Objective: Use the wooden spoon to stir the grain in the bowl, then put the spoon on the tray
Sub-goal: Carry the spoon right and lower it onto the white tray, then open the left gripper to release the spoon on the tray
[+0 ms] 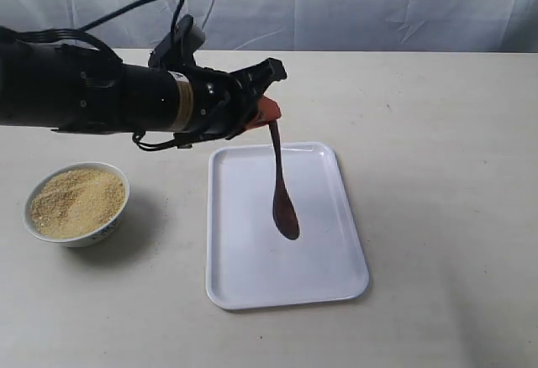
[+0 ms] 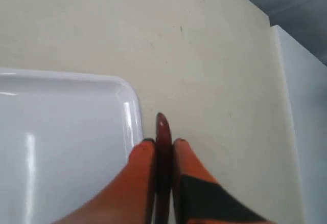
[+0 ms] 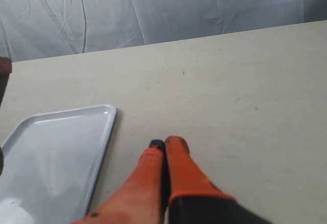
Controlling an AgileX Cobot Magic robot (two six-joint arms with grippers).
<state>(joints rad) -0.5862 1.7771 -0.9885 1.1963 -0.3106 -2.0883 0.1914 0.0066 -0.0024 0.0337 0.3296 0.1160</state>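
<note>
2 grippers. The left gripper (image 1: 267,116) pinches the wooden spoon (image 1: 284,200) by its handle; it hangs over the tray (image 1: 225,242), contact unclear. The right gripper (image 3: 164,144) has its fingers pressed together over the table (image 3: 245,91) near a tray corner. The bowl (image 1: 101,232) of grain (image 1: 77,202) sits left of the tray.

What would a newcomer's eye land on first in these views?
The dark wooden spoon, hanging bowl-down from the left gripper over the white tray at mid-table. Next, the white bowl heaped with yellow-tan grain, standing apart to the tray's left in the exterior view. The right gripper is shut and empty beside the tray.
</note>
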